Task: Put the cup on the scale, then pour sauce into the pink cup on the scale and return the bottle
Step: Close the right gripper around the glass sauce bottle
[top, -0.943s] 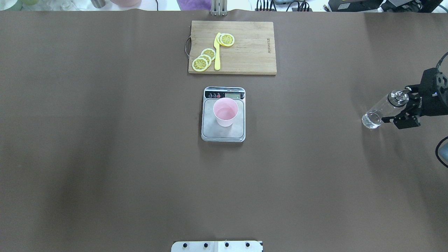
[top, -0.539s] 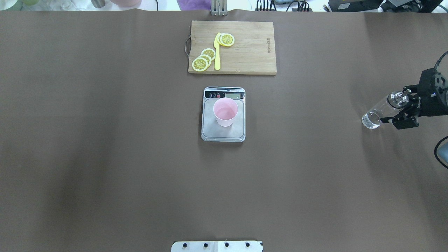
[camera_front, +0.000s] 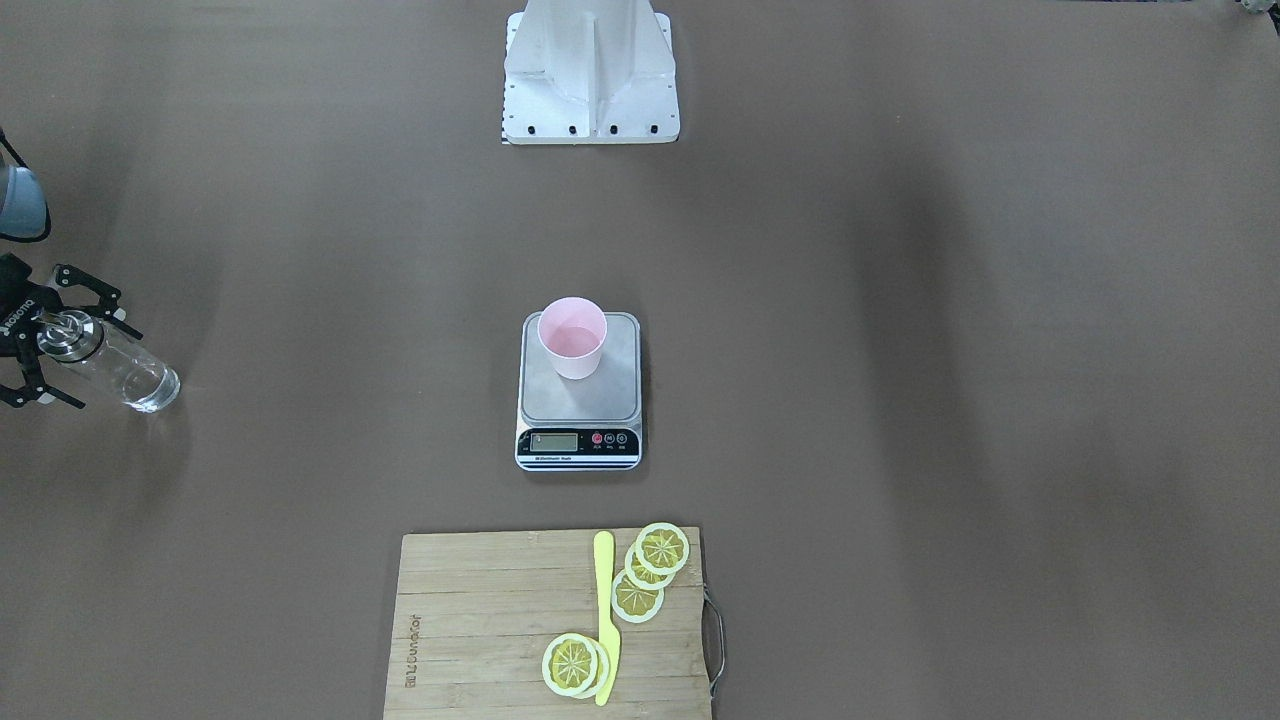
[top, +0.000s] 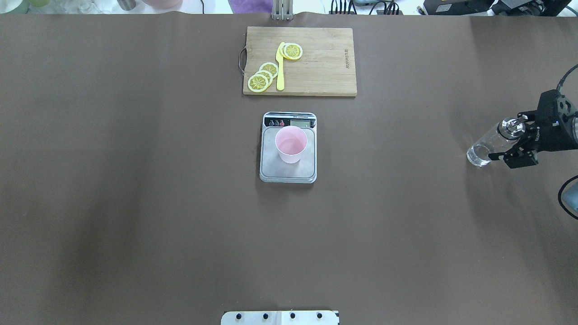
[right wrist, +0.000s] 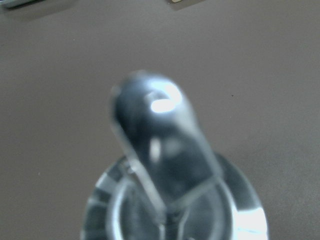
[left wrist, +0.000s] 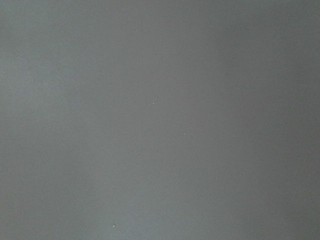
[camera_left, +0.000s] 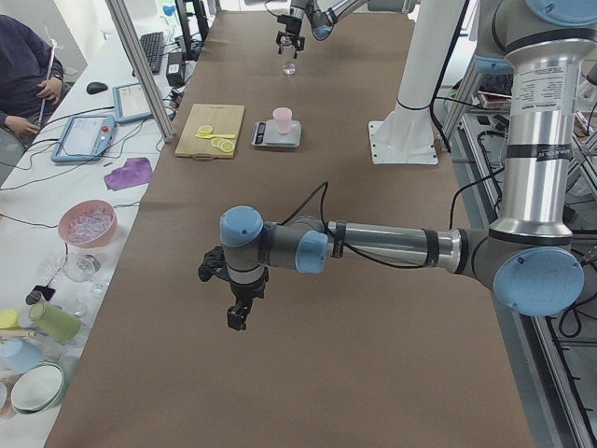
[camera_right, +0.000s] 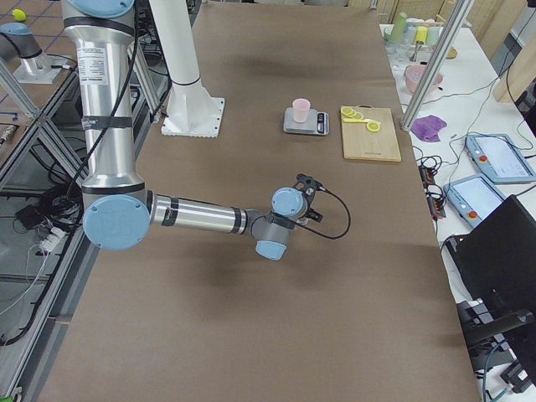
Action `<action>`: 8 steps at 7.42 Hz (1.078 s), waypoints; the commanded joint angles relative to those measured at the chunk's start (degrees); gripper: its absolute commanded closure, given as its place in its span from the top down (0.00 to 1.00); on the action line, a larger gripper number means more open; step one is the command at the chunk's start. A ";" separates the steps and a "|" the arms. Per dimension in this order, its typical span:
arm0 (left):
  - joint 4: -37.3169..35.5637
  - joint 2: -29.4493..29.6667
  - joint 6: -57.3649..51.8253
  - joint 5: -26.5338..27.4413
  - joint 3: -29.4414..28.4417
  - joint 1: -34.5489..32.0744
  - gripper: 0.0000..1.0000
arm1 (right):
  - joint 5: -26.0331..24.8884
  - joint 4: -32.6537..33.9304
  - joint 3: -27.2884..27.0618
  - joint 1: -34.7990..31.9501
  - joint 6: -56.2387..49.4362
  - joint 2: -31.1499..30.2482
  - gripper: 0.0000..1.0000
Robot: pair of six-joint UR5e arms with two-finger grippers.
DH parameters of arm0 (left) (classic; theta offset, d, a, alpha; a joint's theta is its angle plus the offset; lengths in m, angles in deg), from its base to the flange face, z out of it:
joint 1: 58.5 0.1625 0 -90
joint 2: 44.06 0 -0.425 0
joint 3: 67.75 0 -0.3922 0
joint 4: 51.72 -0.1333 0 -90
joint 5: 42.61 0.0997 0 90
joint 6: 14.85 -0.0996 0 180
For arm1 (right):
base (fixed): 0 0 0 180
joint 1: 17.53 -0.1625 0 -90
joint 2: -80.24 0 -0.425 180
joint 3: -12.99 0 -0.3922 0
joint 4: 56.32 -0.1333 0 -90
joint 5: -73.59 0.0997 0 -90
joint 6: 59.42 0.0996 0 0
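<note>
Cup (top: 291, 143): upright on the steel platform of the scale (top: 271, 169), mid-table, toward the display end; set there for weighing the pour, mouth up

Bottle (top: 487, 146): standing on the table (top: 135, 180) at the far right edge, well apart from the scale, metal cap upward; judged still in its spot, with the grasp about to begin

Right gripper (top: 505, 136): spread wide, one finger on each side of the bottle's cap, gripping nothing; gap clearly broader than the bottle, probably for closing on it to grasp it

Left gripper (camera_left: 239, 317): shown only by the side camera, hanging over bare table toward the left end, far from cup, scale and bottle; apparently parked out of the way; wide open

Cutting board (top: 316, 67), lemon slices (top: 258, 82), yellow knife (top: 280, 72): just beyond the scale, no part in the task

Hidden or unclear
- right arm cut off by the frame edge in both table views, only wrist and fingers visible
- right wrist view filled by the blurred spout (right wrist: 155, 135), no fingers in it
- left wrist view plain grey, nothing recognisable
- scale display too small to read
- sauce in the cup: pale sheen at the bottom, amount not certain
- liquid level in the clear bottle not distinguishable
</note>
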 commanded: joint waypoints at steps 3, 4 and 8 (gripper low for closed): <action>-0.03 -0.05 0.00 -0.09 0.00 0.00 0.98 | -0.09 0.00 0.05 0.63 0.15 0.09 0.99; -0.03 0.04 0.00 0.00 0.00 0.00 0.98 | -0.09 0.00 0.13 0.72 0.15 0.27 0.99; 0.06 0.04 0.00 0.00 0.00 0.00 0.98 | 0.00 0.00 0.40 1.24 0.24 0.27 0.99</action>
